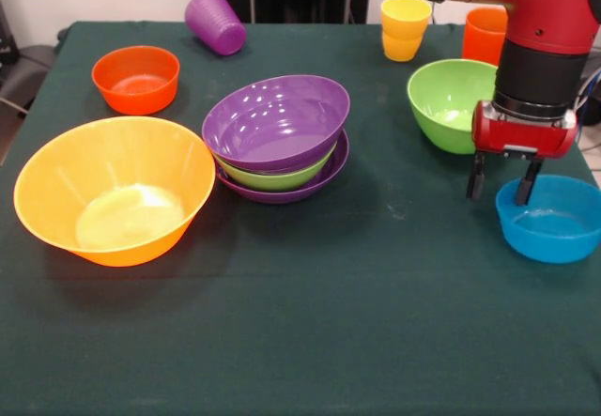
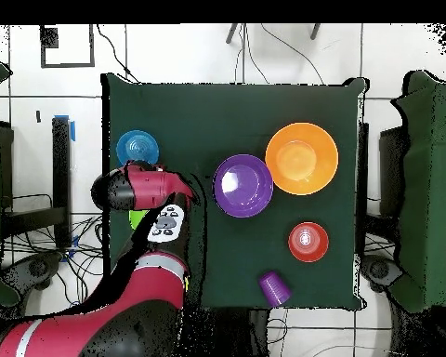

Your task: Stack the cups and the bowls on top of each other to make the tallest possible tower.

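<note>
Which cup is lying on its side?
The ribbed purple cup, tipped over near the red-orange bowl; the stacked yellow cups and orange cup stand upright.

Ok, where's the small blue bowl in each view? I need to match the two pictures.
Front view: the blue bowl sits at the right edge, just below and right of the open gripper.
Overhead view: the blue bowl is at the table's left side, above the red arm.
Shared landmark: the purple-topped bowl stack at the table's middle.
</note>
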Tool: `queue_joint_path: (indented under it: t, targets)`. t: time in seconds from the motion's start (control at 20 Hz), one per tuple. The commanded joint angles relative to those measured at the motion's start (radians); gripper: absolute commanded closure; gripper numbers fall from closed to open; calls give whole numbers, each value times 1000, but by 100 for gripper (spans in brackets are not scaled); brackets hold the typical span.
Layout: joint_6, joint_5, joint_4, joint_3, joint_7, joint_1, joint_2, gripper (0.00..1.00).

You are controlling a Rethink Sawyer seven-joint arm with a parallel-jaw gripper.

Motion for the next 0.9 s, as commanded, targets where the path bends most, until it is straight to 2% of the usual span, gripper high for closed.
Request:
queue_joint_path:
  t: [0.05, 0.9]
  targets:
    - [-16, 33, 9, 124, 167, 0, -2, 0]
    - [-88, 35, -16, 152, 160, -23, 42, 0]
